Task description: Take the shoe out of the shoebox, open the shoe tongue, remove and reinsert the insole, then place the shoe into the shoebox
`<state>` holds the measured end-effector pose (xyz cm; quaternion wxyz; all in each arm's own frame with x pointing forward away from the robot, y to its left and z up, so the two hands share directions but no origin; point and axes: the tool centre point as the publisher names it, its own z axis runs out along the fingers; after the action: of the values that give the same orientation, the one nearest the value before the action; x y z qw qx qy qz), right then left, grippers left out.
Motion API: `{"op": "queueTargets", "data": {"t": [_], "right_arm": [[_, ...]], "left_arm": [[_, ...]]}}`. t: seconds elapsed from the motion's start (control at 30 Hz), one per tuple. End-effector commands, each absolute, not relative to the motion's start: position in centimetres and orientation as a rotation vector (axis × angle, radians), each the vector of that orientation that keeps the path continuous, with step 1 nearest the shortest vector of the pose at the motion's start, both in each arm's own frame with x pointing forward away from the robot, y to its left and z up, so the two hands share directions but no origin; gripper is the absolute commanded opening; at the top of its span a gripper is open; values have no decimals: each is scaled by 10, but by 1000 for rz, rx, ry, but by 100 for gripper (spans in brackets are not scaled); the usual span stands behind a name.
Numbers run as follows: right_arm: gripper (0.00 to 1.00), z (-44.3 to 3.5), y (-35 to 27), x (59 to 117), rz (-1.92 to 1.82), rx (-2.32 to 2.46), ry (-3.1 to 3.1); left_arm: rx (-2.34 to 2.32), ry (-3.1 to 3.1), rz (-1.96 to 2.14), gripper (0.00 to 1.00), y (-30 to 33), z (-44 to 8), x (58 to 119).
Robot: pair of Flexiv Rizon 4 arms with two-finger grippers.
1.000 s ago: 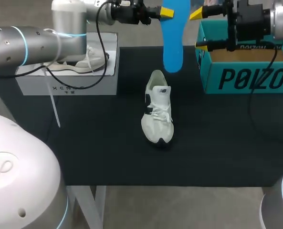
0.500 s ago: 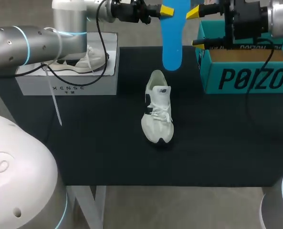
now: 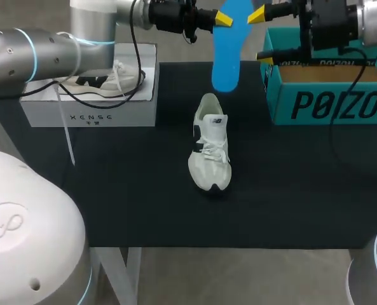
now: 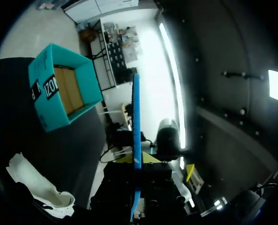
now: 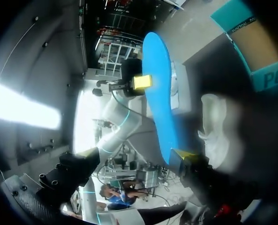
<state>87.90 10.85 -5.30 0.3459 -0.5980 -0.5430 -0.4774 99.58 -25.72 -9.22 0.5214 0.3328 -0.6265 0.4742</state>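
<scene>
- Head view: closest to us, the white shoe (image 3: 210, 152) stands on its sole in the middle of the black table (image 3: 112, 203), toe toward us, outside both boxes.
- Further back on the left is a white box (image 3: 89, 114) with a second shoe (image 3: 112, 79) in it. On the right the teal shoebox (image 3: 328, 101) is open, and the part of its floor we can see is bare.
- Beyond the shoe's heel, the blue insole (image 3: 226, 57) is held roughly level in the air.
- Our left gripper (image 3: 225, 19) is clamped on the insole near its far end. The left wrist view shows the insole edge-on, with a yellow tip on each side.
- Our right gripper (image 3: 263, 36) is beside the insole with its fingers spread wide and holding nothing. In the right wrist view one tip seems near the insole's closer end, but we cannot tell whether they touch.
</scene>
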Motion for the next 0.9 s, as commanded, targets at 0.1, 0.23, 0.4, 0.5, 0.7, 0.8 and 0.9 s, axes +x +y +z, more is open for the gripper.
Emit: {"op": "queueTargets", "data": {"t": [0.1,0.23,0.4,0.5,0.7,0.8,0.9], "right_arm": [[100,-45,110,876,-1179,-1587,-1592],[100,-34,109,877,-1109,-1607,-1747],[100,-18,111,883,-955,-1673,-2017],[100,-9,112,889,-889,-1726,-2121],[100,0,111,903,-688,-1956,-2316],[100,2,111,905,-702,-1999,-2324],[100,2,111,905,-702,-1999,-2324]], "left_arm": [[809,-1506,1139,0,-256,-90,992],[872,-1416,1121,0,-255,-94,994],[965,-1337,1097,0,-257,-96,988],[1014,-1332,1093,0,-260,-96,983],[1068,-1337,1108,0,-264,-94,975],[1054,-1330,1099,0,-265,-94,973],[1055,-1320,1092,0,-266,-95,975]]}}
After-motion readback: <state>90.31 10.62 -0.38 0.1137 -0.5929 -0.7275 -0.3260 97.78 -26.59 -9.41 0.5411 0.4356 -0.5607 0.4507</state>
